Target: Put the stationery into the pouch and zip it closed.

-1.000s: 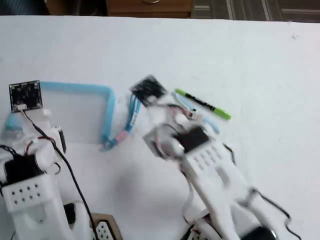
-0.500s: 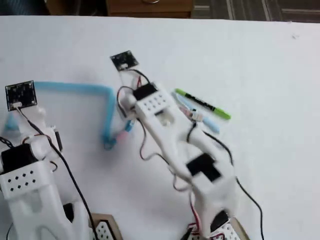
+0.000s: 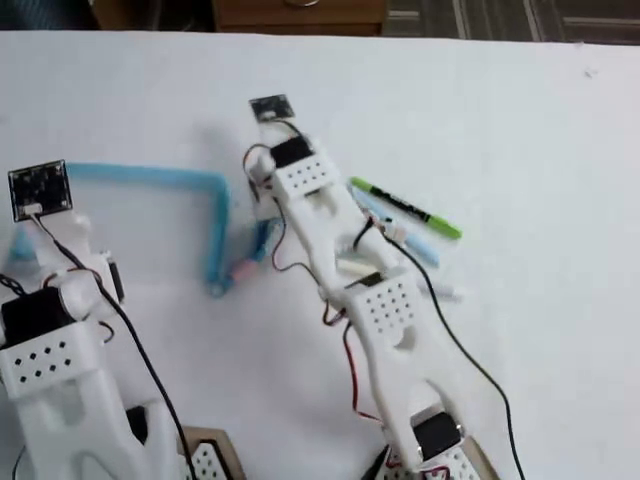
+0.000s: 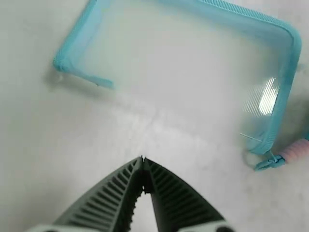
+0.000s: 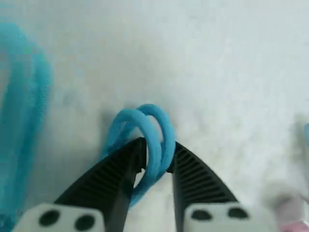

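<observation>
R gripper [image 5: 157,145]: fingers clamped on blue loop [image 5: 145,113], low over table [image 3: 500,120]. Pouch [image 3: 215,215] just beside it, toward L arm, short trimmed edge facing loop. L gripper [image 4: 142,162]: fingers closed, empty, near pouch. R arm nearer the loop.

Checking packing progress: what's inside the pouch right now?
Through the clear pouch only white table shows, nothing packed. In the high view the left arm covers part of it.
</observation>
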